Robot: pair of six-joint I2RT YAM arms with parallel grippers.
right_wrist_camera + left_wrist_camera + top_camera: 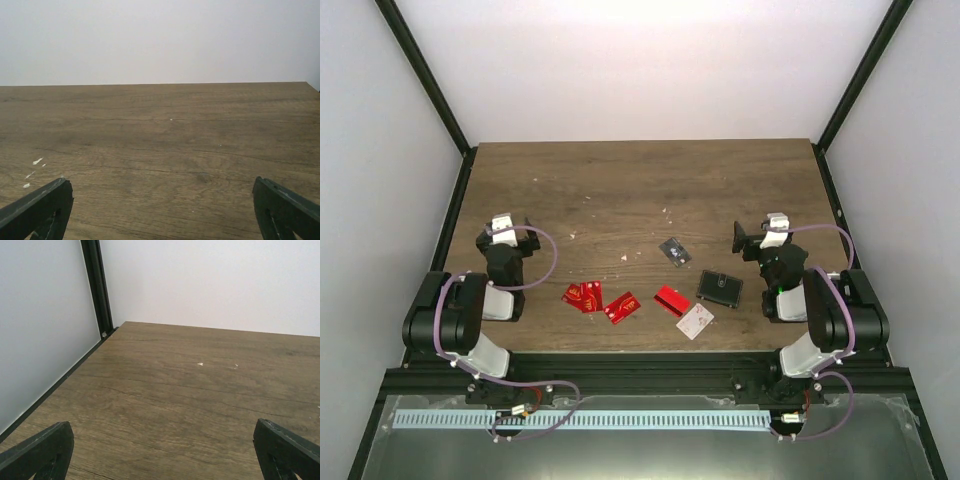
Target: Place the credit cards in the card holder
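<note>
Wood-grain table (620, 185), white walls all round, and everything that matters sits in the near strip between the two arms. Start with the card holder (719, 288): flat, black, lying right of centre, just beside the right arm's base, so that arm looks best placed to steady it. Just to its left a red card (671, 300) lies against a white card (695, 321), the white one nearer the table edge. A dark grey card (674, 251) lies by itself a little farther back. Further left is a single red card (621, 307), then a pair of red cards (583, 296) overlapping, closest to the left arm. Every card lies flat on the wood and none is in the holder, so by my reckoning the job hasn't started. Now the arms: the left gripper (506, 232) and right gripper (767, 235) are both tucked back, flanking the spread and well apart from the cards. In each wrist view the fingers (45, 450) (40, 210) are spread wide with only bare wood between them, nothing pinched. That reads as a ready stance, leaving the cards clear to see from above. The tricky part, I'd judge, is that thin cards lying flush give fingertips little edge to catch.
</note>
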